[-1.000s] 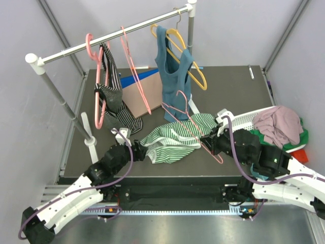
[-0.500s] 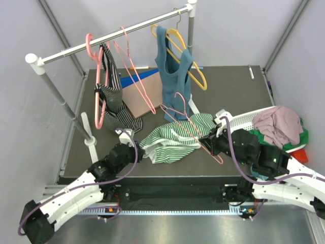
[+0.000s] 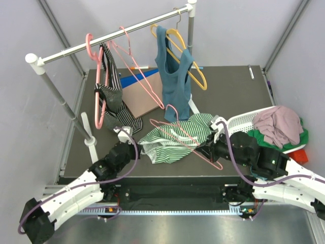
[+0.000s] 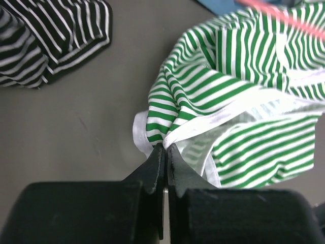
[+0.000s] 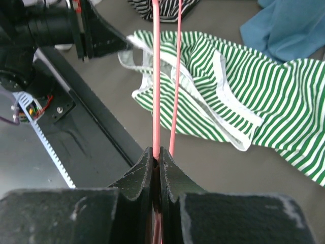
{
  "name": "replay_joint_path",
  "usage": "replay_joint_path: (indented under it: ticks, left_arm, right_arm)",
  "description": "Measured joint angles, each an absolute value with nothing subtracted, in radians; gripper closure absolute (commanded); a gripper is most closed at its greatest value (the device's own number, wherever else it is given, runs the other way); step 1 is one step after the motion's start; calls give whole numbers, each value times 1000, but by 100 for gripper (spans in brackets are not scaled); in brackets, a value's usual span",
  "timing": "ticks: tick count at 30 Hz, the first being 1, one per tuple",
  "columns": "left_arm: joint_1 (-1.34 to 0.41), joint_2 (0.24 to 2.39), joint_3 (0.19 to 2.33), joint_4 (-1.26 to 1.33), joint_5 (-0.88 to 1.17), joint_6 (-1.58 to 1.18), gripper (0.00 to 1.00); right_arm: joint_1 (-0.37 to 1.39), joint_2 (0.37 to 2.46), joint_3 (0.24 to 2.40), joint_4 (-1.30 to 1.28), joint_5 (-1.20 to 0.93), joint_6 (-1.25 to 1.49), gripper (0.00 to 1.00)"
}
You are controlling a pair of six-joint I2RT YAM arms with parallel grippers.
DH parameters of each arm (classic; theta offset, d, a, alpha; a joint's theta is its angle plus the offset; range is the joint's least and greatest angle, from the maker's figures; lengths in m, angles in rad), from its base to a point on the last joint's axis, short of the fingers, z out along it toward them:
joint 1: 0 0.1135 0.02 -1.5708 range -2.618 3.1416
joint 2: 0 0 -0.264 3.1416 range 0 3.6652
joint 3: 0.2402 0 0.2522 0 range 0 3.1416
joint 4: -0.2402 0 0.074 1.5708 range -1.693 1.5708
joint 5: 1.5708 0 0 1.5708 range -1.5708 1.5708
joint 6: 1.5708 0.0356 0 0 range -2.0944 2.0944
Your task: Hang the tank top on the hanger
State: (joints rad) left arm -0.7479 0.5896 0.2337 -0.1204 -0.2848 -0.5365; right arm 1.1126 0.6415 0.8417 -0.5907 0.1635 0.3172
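Observation:
The green-and-white striped tank top (image 3: 175, 138) lies crumpled on the dark table near the front edge. My left gripper (image 3: 136, 147) is at its left end, shut on a pinch of the white-trimmed edge; the left wrist view shows the tank top (image 4: 233, 101) bunching into that gripper (image 4: 166, 146). My right gripper (image 3: 205, 150) is shut on the thin pink hanger (image 3: 185, 143), which slants over the top with its hook pointing away. In the right wrist view the hanger (image 5: 156, 76) runs straight out from the right gripper (image 5: 156, 150) across the tank top (image 5: 228, 91).
A clothes rail (image 3: 111, 36) spans the back. On it hang a black-and-white striped garment (image 3: 112, 96), a bare thin pink hanger (image 3: 142, 76), and a teal tank top (image 3: 175, 76) on a yellow hanger (image 3: 195, 71). A white basket (image 3: 244, 121) of clothes stands at the right.
My left gripper has closed on the tank top's white edge. The right gripper has shifted the hanger left and nearer. The bare hanger on the rail has swung to the right.

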Motion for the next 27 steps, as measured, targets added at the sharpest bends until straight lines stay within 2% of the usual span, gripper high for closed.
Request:
replay_joint_path:
  ticks: [13,27]
  left_arm:
    - [-748,827,344,-45,-473,-489,100]
    - [-748,852,393,-48,-590,-435,100]
  right_arm:
    - [1113,571,824,-587,31,319,100]
    - [1113,614,733,-551,-46,326,100]
